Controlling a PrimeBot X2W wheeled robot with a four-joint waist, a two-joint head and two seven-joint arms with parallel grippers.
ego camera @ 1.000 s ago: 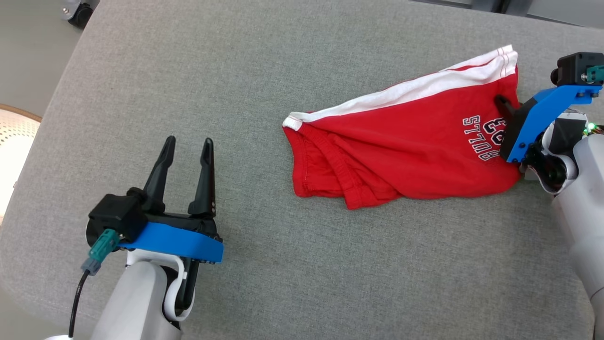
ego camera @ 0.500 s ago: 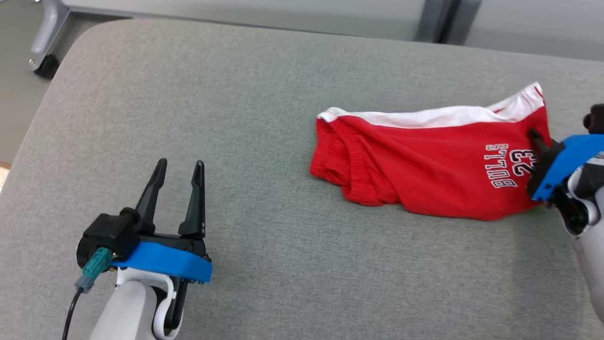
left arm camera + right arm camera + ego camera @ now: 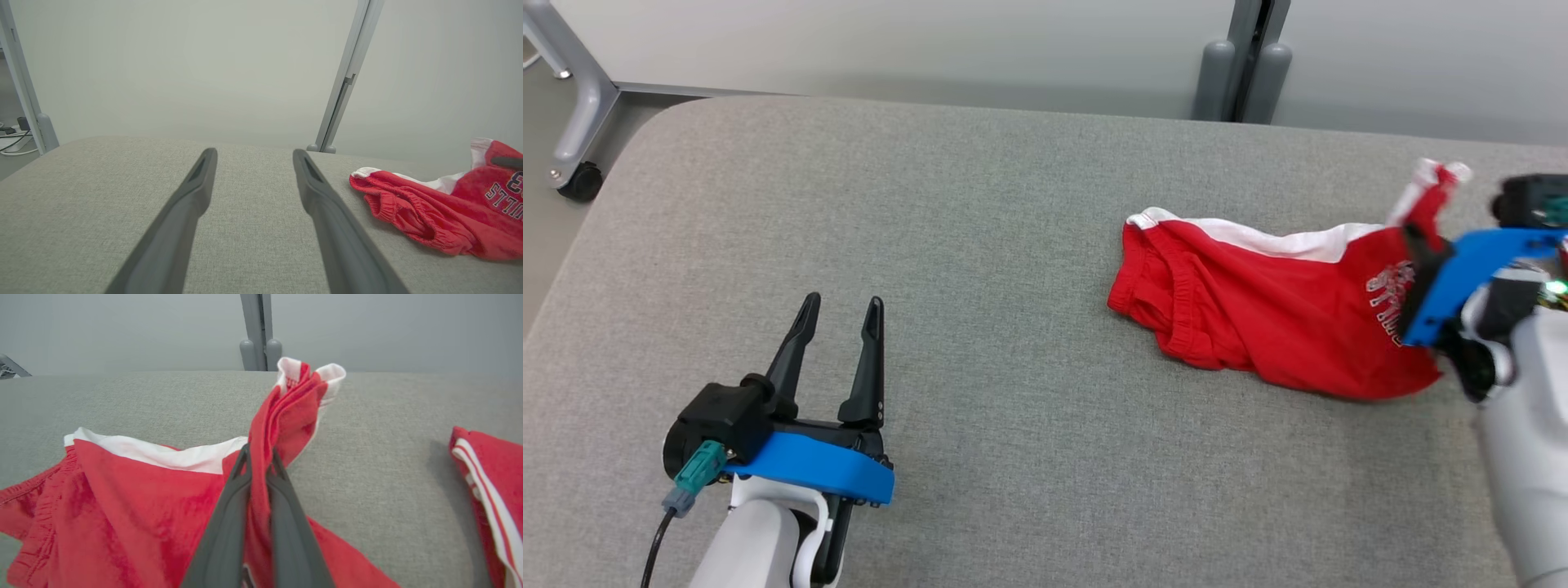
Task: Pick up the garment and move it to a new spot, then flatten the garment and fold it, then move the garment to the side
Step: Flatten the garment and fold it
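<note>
The garment [image 3: 1258, 327] is a pair of red shorts with a white side stripe and printed letters, lying on the right half of the grey padded surface [image 3: 980, 245]. My right gripper [image 3: 1414, 245] is shut on its right end, which stands pinched up in a bunch above the fingers. In the right wrist view my right gripper [image 3: 258, 451] clamps that twisted cloth, and the garment [image 3: 122, 498] spreads to the left. My left gripper [image 3: 841, 302] hovers open at the lower left, far from the cloth. The left wrist view shows my left gripper [image 3: 254, 152] holding nothing, with the garment [image 3: 429, 220] off to its right.
A grey upright post [image 3: 1241, 73] stands behind the surface's far edge, against a pale wall. A frame leg with a caster [image 3: 574, 175] is off the far left corner. Another fold of red and white cloth [image 3: 486, 498] lies at the right wrist view's right edge.
The head camera has tilted up, bringing the far edge and wall into view. My right gripper has raised the garment's right end and drawn it leftward, nearer the garment's other end, with the left gripper still open.
</note>
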